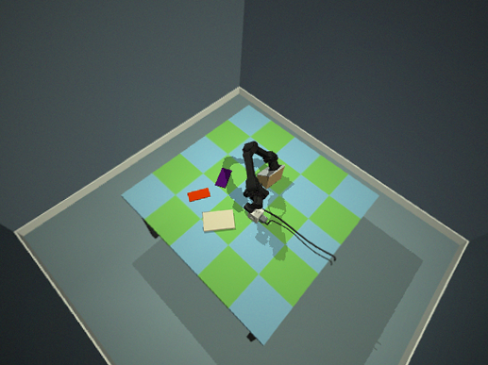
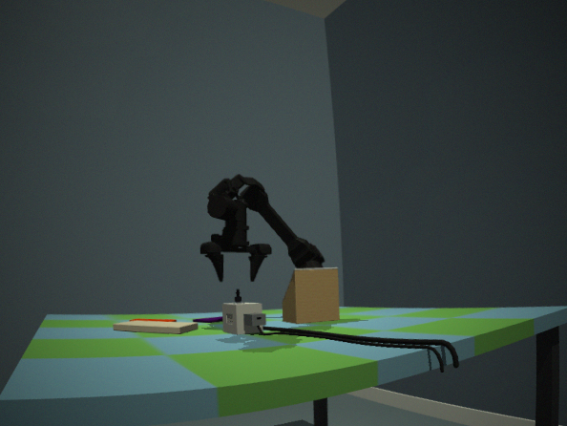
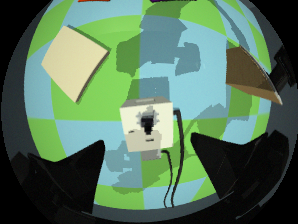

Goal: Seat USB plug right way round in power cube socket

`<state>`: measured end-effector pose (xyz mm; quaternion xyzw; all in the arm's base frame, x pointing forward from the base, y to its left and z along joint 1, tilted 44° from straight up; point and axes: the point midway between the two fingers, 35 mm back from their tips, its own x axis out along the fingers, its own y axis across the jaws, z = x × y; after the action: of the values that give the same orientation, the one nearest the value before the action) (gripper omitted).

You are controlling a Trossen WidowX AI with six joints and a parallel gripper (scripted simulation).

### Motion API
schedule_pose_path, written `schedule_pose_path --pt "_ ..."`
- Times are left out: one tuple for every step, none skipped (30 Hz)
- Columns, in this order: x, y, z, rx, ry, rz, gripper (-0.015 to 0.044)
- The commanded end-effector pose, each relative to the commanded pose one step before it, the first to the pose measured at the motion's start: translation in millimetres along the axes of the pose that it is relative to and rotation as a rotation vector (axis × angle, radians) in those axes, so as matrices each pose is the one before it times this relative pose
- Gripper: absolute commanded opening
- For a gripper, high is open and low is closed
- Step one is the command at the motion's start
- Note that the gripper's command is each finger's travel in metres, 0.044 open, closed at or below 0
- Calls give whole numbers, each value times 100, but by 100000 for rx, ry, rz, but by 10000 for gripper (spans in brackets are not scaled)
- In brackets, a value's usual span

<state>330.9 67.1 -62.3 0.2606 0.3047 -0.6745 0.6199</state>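
Observation:
The white power cube (image 1: 255, 215) (image 2: 234, 319) (image 3: 132, 142) stands on the table, with a grey plug block (image 2: 255, 319) on its side. The small black USB plug (image 2: 238, 296) (image 3: 147, 123) stands upright out of the cube's top. How deep it sits and which way round it is, I cannot tell. My gripper (image 2: 237, 281) (image 3: 148, 142) is wide open and empty, pointing down. Its fingertips are above the plug, one to each side of it in the exterior view, not touching it. In the top view the arm partly covers the cube.
Two black cables (image 1: 301, 237) (image 2: 353, 339) (image 3: 180, 160) run from the cube over the table edge. A cream slab (image 1: 218, 221) (image 2: 155, 327) (image 3: 74, 64), an orange block (image 1: 199, 194) and a purple block (image 1: 223, 177) lie to the cube's left. A brown wedge-shaped box (image 2: 316, 296) stands by the arm's base.

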Motion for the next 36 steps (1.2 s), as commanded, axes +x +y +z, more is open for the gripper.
schedule_pose_path --pt "-364 -59 14 2633 680 -417 440" --pt "17 0 0 0 -1 0 440" --pt "29 0 0 0 -1 0 440" --pt "43 0 0 1 -2 0 440" --pt "59 0 0 1 -2 1 440" --pt "76 1 0 1 -3 1 440" --pt "94 1 0 1 -4 1 440" --pt "105 1 0 1 -5 1 440" --pt "108 0 1 1 -5 1 440" --pt "107 0 1 1 -5 1 440" --pt "106 0 1 1 -5 1 440" --pt "105 0 1 1 -5 1 440" --pt "104 0 1 1 -5 1 440" --pt "104 0 1 1 -5 1 440" --pt "103 0 1 1 -5 1 440" --pt "103 0 0 1 -5 1 440" --pt "102 0 0 1 -5 1 440" --pt "102 0 1 1 -5 1 440" --pt "102 0 1 1 -5 1 440" --pt "102 0 1 1 -5 1 440" --pt "101 0 1 1 -5 1 440" --pt "101 0 1 1 -5 1 440" --pt "101 0 1 1 -5 1 440" --pt "101 0 1 1 -5 1 440" --pt "101 0 1 1 -5 1 440" --pt "101 0 1 1 -5 1 440" --pt "101 0 1 1 -5 1 440" --pt "101 0 1 1 -5 1 440" --pt "100 0 1 1 -5 1 440" --pt "100 0 1 1 -5 1 440" --pt "100 -1 1 1 -5 0 440" --pt "100 -1 1 1 -6 0 440" --pt "78 -1 1 1 -4 0 440" --pt "47 -1 1 1 -3 0 440" --pt "16 0 0 0 -1 0 440" --pt "0 0 0 0 0 0 440"
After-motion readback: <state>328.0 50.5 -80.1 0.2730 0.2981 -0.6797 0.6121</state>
